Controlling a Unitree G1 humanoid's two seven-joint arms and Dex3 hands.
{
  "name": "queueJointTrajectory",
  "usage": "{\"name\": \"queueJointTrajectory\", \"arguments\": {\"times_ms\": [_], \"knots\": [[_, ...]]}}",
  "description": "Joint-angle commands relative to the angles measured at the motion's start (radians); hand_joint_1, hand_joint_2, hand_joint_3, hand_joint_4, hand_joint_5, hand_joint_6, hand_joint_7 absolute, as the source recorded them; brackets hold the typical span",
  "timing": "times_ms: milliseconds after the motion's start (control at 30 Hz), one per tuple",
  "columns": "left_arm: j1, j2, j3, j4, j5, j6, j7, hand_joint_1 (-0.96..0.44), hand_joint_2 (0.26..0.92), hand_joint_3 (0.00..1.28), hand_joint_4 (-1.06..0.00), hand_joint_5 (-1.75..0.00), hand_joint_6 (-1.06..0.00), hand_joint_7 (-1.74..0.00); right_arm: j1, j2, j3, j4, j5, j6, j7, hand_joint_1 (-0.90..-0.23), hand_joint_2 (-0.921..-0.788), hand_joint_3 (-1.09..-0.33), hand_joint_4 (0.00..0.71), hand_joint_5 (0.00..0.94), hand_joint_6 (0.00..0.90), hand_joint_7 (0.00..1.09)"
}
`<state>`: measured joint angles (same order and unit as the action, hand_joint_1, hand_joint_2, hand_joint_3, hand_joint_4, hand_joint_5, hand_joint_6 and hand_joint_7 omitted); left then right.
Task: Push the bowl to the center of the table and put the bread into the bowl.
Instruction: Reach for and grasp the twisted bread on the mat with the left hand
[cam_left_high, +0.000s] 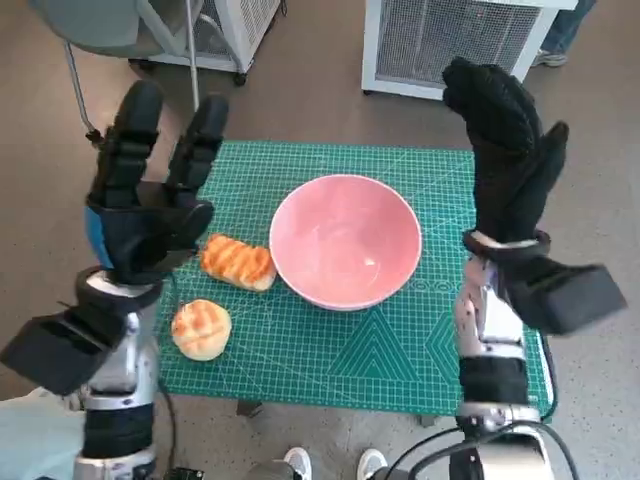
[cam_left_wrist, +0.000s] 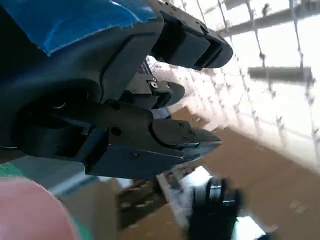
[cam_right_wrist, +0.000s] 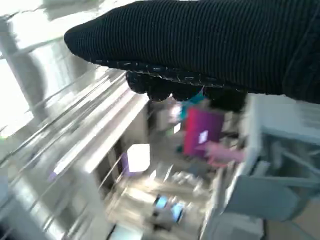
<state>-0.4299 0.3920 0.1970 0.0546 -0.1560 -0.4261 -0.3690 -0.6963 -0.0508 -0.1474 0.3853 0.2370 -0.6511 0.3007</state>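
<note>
A pink bowl (cam_left_high: 346, 240) stands empty near the middle of the green cutting mat (cam_left_high: 400, 340). An oblong golden bread (cam_left_high: 238, 262) lies just left of the bowl, touching its rim. A round bun (cam_left_high: 201, 328) sits nearer the mat's front left. My left hand (cam_left_high: 150, 200) is raised above the mat's left edge, fingers spread upward, holding nothing. My right hand (cam_left_high: 505, 150) in the black glove is raised above the mat's right side, fingers up, also empty. In the left wrist view the left hand's fingers (cam_left_wrist: 175, 135) point at the room, with a pink blur of the bowl (cam_left_wrist: 30, 210) in the corner.
White cabinets (cam_left_high: 450, 40) stand beyond the table's far edge. A grey chair (cam_left_high: 110, 25) is at the back left. A person's shoes (cam_left_high: 330, 465) show at the table's near edge. The right wrist view is blurred, showing only the glove (cam_right_wrist: 200, 45) and room furniture.
</note>
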Motion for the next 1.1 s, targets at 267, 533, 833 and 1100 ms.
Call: {"name": "queueJointTrajectory", "arguments": {"times_ms": [267,533,833,1100], "knots": [[-0.077,0.381,-0.069,0.143,0.202,0.036,-0.241,-0.11,0.866,0.03,-0.18,0.0,-0.32,0.0,0.074,-0.037,0.025,-0.13,-0.011,0.046,0.004,-0.605,-0.921,-0.75,0.278,0.016,-0.001,0.79],[-0.097,0.511,-0.201,0.058,0.464,0.195,-0.309,-0.05,0.767,0.02,-0.06,0.0,-0.24,0.0,0.08,-0.043,0.018,-0.143,-0.017,0.068,-0.018,-0.604,-0.921,-0.752,0.278,0.018,-0.001,0.79],[-0.113,0.48,-0.307,0.018,0.612,0.293,-0.31,0.02,0.745,0.01,-0.04,0.0,-0.23,0.0,0.083,-0.049,0.019,-0.154,-0.02,0.087,-0.028,-0.611,-0.921,-0.744,0.285,0.023,-0.001,0.79],[-0.175,0.433,-0.413,0.097,0.691,0.296,-0.322,0.03,0.738,0.0,-0.05,0.0,-0.24,-0.01,0.08,-0.056,0.017,-0.15,-0.016,0.089,-0.025,-0.611,-0.921,-0.743,0.285,0.024,-0.001,0.79]]}}
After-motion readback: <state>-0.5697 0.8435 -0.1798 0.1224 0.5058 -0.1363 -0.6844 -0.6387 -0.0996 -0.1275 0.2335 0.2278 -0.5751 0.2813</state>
